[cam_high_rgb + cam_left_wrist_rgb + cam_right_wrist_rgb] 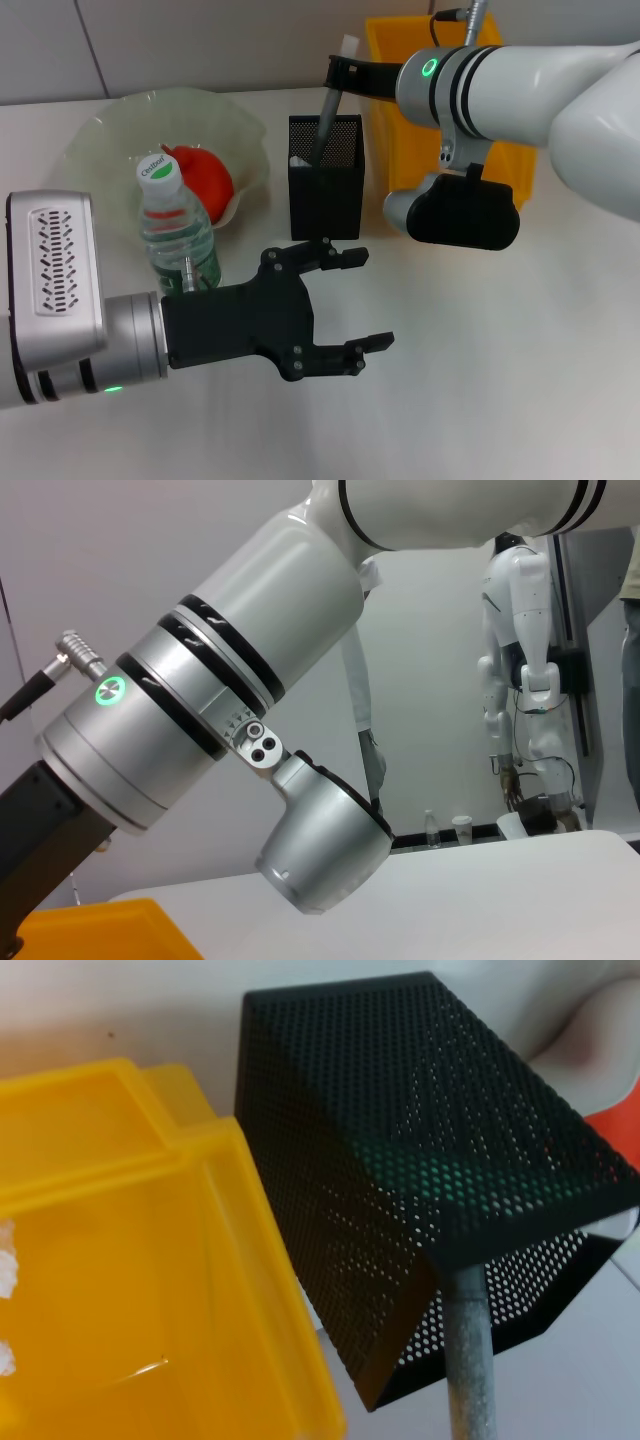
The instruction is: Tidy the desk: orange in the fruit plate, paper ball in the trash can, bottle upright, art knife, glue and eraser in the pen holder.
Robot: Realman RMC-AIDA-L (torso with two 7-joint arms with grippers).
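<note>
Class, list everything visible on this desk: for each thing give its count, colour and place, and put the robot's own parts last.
plate: one, pale green, far left.
orange: one, orange-red, in the plate.
bottle: one, clear, green label, upright before the plate.
pen holder: one, black mesh, centre.
knife: one, grey, tip inside the pen holder.
trash can: one, yellow, right of the pen holder.
left gripper: black, open, front centre.
right gripper: black, holding the knife above the pen holder.
</note>
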